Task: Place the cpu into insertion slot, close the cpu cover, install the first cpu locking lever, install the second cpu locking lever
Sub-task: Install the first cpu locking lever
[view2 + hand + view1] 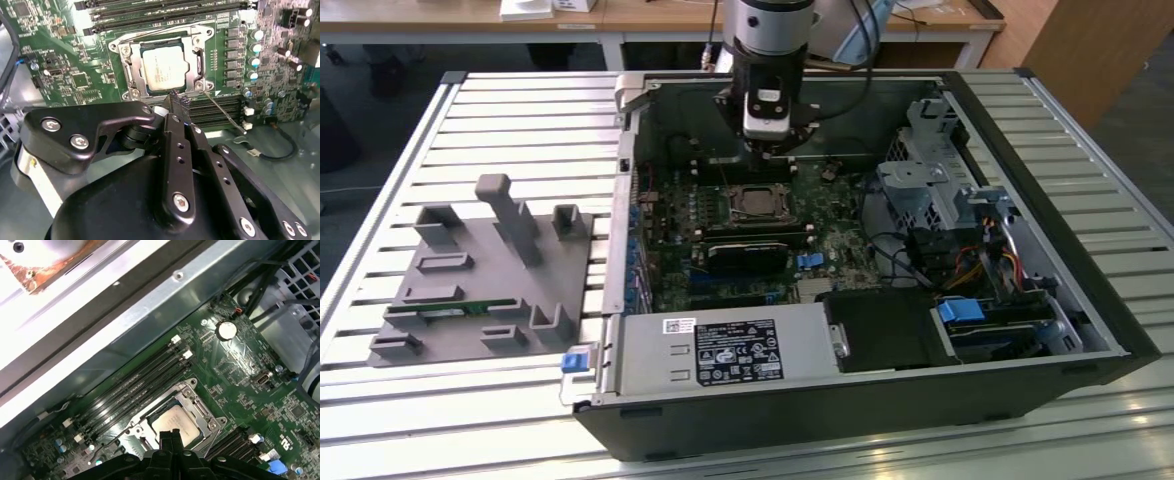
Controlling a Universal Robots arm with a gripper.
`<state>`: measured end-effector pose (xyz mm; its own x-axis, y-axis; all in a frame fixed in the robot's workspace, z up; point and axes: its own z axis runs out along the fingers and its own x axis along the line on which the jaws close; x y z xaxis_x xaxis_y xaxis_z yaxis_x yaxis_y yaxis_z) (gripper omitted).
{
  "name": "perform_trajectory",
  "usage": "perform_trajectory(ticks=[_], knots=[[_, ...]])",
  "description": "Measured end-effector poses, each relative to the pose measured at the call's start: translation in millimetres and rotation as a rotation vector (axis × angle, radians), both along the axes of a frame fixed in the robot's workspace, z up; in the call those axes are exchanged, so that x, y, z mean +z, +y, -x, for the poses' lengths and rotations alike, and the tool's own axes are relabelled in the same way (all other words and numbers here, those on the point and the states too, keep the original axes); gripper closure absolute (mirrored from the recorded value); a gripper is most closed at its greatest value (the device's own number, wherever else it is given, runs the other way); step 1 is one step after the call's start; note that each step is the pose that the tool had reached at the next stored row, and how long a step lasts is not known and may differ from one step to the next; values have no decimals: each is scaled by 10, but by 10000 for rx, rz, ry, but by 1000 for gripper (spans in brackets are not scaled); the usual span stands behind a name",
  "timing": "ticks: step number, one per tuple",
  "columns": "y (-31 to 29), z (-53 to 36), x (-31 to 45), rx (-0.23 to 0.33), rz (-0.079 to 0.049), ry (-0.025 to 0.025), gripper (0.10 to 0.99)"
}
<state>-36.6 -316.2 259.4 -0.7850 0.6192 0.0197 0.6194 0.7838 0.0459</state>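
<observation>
Pressing just beside the cpu [164, 67], already under its cpu cover [131, 69], your clenched, empty gripper [176, 101] should meet the locking lever [223, 114] squarely, without slipping.

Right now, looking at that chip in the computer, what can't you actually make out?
Second wrist view: the fingers hide the nearest edge of the cpu cover, so contact is unclear.
First wrist view: the fingers cover part of the cpu.
Exterior view: the arm hides the board behind the cpu; the cover's latching is too small to tell.
</observation>
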Motion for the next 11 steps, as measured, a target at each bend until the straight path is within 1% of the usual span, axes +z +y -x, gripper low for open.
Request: perform_trajectory(ticks=[3,11], knots=[[0,0,0,281,0,0,980],[0,0,-1,553,0,0,980]])
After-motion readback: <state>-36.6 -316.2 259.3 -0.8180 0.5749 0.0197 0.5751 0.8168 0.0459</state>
